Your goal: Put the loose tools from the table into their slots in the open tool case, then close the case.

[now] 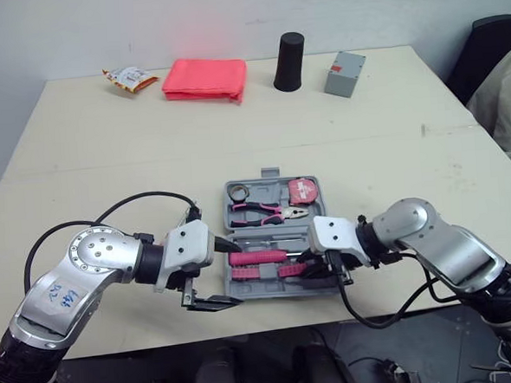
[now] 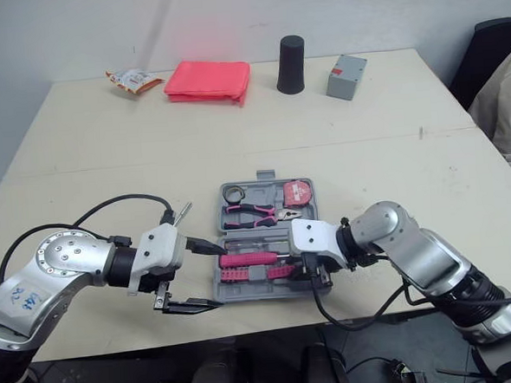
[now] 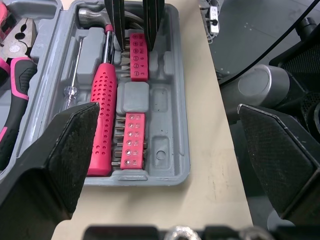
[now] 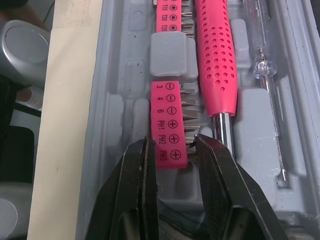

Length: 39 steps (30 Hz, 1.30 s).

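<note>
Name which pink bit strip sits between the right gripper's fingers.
The PH-marked strip: the right gripper clamps its end. The T-numbered strip lies free beyond the grey block.

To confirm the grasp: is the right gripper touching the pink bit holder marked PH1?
Touching. The right wrist view shows the right gripper clamping the pink bit holder marked PH1, one finger against each side.

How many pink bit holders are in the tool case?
2. One bit holder sits between the right gripper's fingers; the other bit holder lies farther along the tool case.
</note>
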Each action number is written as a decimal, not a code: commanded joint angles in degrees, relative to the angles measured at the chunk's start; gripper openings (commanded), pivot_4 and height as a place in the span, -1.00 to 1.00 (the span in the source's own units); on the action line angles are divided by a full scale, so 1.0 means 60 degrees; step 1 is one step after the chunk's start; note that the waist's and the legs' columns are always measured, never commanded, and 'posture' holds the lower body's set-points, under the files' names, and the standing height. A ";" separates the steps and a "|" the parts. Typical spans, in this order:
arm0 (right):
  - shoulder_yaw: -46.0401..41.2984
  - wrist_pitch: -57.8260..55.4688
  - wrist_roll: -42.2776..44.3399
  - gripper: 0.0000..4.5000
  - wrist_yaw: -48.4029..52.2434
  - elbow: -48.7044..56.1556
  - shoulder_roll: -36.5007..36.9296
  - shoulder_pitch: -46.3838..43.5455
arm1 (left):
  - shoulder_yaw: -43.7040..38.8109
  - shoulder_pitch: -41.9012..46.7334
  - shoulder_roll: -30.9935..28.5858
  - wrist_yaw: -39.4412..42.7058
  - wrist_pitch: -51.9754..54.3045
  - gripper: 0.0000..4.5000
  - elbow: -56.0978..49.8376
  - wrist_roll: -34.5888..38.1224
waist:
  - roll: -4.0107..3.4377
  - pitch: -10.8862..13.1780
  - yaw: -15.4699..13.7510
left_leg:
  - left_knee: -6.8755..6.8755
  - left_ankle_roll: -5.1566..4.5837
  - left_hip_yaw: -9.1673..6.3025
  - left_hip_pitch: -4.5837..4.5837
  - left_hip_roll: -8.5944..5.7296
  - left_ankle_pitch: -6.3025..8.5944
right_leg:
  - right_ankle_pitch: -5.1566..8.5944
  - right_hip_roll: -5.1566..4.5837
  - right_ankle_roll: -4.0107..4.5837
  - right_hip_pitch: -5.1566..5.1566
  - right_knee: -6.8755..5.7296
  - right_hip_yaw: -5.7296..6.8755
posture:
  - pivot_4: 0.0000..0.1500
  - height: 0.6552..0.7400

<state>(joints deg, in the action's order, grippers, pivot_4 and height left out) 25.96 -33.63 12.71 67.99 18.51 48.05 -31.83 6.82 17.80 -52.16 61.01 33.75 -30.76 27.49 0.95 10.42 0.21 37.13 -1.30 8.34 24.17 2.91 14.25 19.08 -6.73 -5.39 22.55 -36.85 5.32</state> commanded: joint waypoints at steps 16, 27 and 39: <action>-0.2170 0.0826 0.1503 0.98 0.0294 0.0045 -0.0665 0.0802 | 0.0018 0.0219 0.0235 -0.0015 -0.0131 1.00 -0.0168 -0.0074 | 0.0003 -0.0001 -0.0036 | 0.0003 -0.0006 0.0000 0.0000 0.0003 0.0013 | 0.0004 -0.0003 0.0007 -0.0006 0.0000 0.0002 | 1.00 0.89; -0.2706 0.2440 0.1913 -0.59 0.0598 -0.1263 -0.1420 0.1972 | 0.0021 0.0553 0.0235 0.0067 -0.0027 1.00 -0.0051 -0.0075 | 0.0003 -0.0001 -0.0017 | 0.0011 -0.0007 0.0011 -0.0002 0.0001 0.0015 | 0.0001 0.0004 0.0001 -0.0005 -0.0004 -0.0003 | 1.00 0.89; -0.1889 0.4204 0.0402 -0.98 0.0743 -0.2591 -0.1499 0.2354 | 0.0058 0.0872 0.0262 0.0124 0.0086 1.00 0.0062 -0.0107 | 0.0003 -0.0002 -0.0009 | 0.0014 -0.0006 0.0013 -0.0012 0.0003 0.0014 | 0.0001 0.0008 0.0000 -0.0011 -0.0008 -0.0005 | 1.00 0.89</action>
<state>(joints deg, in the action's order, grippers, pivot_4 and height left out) 13.22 -8.89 17.79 72.22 4.32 38.67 -18.81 7.67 22.26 -50.48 61.50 34.47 -30.29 26.77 0.97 10.41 0.15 37.21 -1.33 8.42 24.09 2.93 14.33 19.09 -6.68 -5.39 22.49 -36.90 5.28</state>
